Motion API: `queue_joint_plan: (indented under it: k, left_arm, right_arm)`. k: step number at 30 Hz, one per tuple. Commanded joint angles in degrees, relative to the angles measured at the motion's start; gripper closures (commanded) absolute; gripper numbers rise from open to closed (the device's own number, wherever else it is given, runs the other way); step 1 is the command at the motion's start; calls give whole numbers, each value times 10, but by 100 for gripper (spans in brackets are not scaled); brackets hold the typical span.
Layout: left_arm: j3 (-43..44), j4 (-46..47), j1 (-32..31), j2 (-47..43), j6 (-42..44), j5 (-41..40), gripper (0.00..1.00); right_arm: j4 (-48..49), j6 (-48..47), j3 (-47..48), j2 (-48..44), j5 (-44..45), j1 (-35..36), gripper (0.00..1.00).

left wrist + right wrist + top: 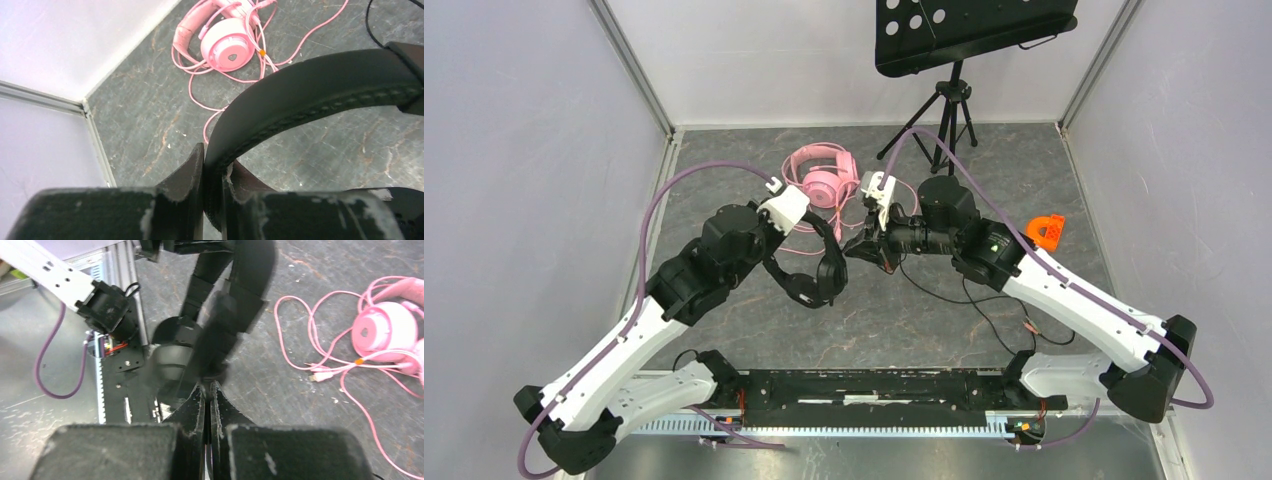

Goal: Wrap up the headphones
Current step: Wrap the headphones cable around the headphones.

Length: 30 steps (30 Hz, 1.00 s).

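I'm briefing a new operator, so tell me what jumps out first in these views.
The black padded over-ear headphones hang over the table's middle, headband clamped in the left gripper. At the far side, glossy pink plastic headphones lie amid their loose pink cable; the shut right gripper sits beside the black set.

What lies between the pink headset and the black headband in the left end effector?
Left wrist view: only loose pink cable on the table, between pink headset and black headband.
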Motion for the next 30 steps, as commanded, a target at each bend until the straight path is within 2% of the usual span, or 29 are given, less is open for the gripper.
queue_joint_plan:
  k: [1, 7, 9, 14, 19, 24, 30]
  left_arm:
    - [-26, 105, 2, -11, 71, -29, 98]
    - [-31, 118, 2, -17, 88, -37, 98]
    - [-32, 118, 2, -16, 79, -37, 98]
    - [-25, 93, 2, -12, -20, -48, 98]
    - [-22, 57, 2, -18, -116, -32, 98]
    - [-2, 24, 2, -14, -196, -35, 98]
    - [37, -15, 2, 10, -292, -50, 98]
  right_arm:
    - [42, 25, -3, -20, -86, 9, 100]
    - [33, 28, -2, -9, -102, 9, 100]
    - [60, 41, -16, -13, -113, 8, 100]
    - [215, 114, -66, -22, -112, 9, 96]
    - [307, 164, -73, -11, -100, 9, 87]
    - [367, 201, -84, 4, -95, 9, 85]
    - [389, 221, -86, 25, -89, 18, 84]
